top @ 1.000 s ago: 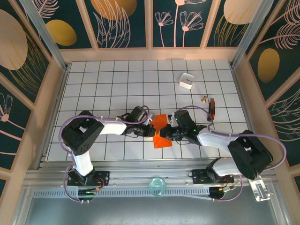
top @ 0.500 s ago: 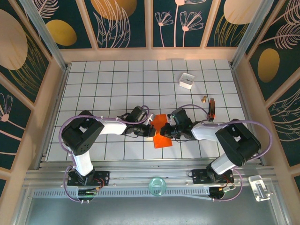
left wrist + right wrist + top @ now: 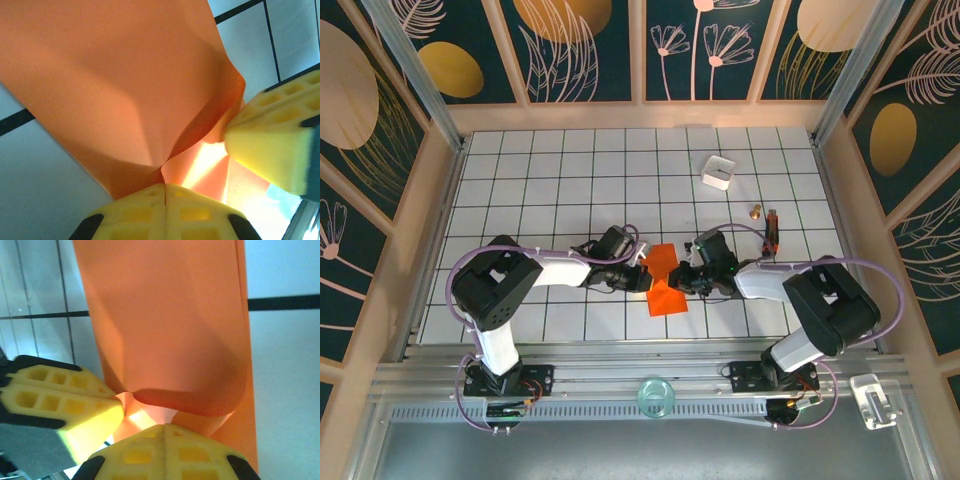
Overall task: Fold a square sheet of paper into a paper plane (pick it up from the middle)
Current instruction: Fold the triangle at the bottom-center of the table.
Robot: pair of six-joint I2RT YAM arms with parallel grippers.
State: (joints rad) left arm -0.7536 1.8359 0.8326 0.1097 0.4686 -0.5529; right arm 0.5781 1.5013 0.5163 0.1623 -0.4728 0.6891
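Where a white table [image 3: 540, 180] ruled in black grid lines is boxed in by wooden frames and dark floral panels [image 3: 582, 50], the square sheet of paper [image 3: 666, 288] lies near its middle, between the two arms. The thin orange-red sheet is buckled and softly creased. It lifts where the left gripper [image 3: 642, 279] pinches it, yellow fingers pressed together on it.

- The square sheet of paper [image 3: 665, 287] is showing bright orange-red.
- The table [image 3: 550, 190] is displaying white tiles with black grid lines.
- The box [image 3: 718, 171] is showing white.
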